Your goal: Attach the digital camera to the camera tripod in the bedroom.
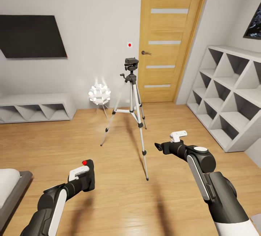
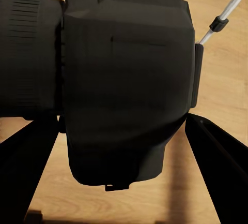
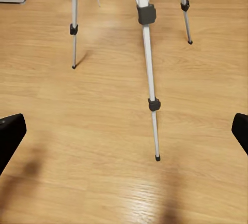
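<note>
Nearest to us, our left gripper (image 1: 84, 178) is clamped on the camera (image 1: 87, 178), held low at the left above the wood floor (image 1: 119, 199), its red button (image 1: 84, 162) facing up. In the left wrist view the camera (image 2: 124, 84) sits between our two dark fingers (image 2: 26, 172), its ribbed lens (image 2: 28, 53) sticking out to one side, and a silver tripod leg (image 2: 227, 12) crosses the floor behind it. At the lower left corner of the head view we see the edge of the bed (image 1: 11, 188). Our right gripper (image 1: 158, 146) hangs a little farther forward on the right, spread open with nothing in it; the right wrist view shows its fingertips (image 3: 10, 131) wide apart at the frame's edges, with the tripod (image 3: 147, 53) legs standing on the floor beyond them. The tripod (image 1: 131, 109) stands upright in the middle of the room, well apart from both grippers, its black head (image 1: 131, 62) bare. Just beside it, toward the left, sits a white spiky lamp (image 1: 99, 94). Behind these we see the wooden door (image 1: 168, 36), a low white shelf (image 1: 36, 107) along the back wall at the left and a tall white shelf unit (image 1: 228, 94) on the right.
</note>
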Tool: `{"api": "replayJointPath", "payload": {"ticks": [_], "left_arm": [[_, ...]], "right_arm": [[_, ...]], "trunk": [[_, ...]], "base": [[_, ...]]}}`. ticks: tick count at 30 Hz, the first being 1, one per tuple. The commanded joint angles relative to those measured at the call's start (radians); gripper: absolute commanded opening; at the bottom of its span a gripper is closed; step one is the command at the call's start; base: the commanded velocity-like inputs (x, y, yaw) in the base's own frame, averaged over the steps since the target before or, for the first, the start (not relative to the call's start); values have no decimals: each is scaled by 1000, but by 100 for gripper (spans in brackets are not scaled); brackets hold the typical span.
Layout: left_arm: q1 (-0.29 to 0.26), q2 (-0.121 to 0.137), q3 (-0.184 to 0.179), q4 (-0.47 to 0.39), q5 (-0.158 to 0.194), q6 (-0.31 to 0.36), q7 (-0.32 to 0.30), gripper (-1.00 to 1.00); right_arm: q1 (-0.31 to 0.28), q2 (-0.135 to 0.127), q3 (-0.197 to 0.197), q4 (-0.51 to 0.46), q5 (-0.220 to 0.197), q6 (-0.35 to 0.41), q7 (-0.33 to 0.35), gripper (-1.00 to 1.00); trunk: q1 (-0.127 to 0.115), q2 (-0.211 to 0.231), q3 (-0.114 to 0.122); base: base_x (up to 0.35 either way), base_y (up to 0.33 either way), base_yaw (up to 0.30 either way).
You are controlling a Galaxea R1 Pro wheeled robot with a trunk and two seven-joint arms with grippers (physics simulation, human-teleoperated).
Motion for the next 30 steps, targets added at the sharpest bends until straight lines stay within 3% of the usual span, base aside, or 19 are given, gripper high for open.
{"api": "replayJointPath", "payload": {"ticks": [1, 25, 30], "left_arm": [[-1, -1, 3, -1, 4, 6, -4, -100], [-1, -4, 30, -4, 3, 7, -7, -100], [-1, -3, 31, -4, 3, 7, -7, -100]], "right_arm": [[-1, -1, 1, -1, -7, 5, -3, 100], [-1, 1, -5, -1, -7, 3, -5, 100], [-1, 1, -5, -1, -7, 2, -5, 100]], "trunk": [[-4, 6, 2], [-96, 174, 91], [-96, 174, 99]], "base": [[0, 0, 0], [0, 0, 0], [0, 0, 0]]}}
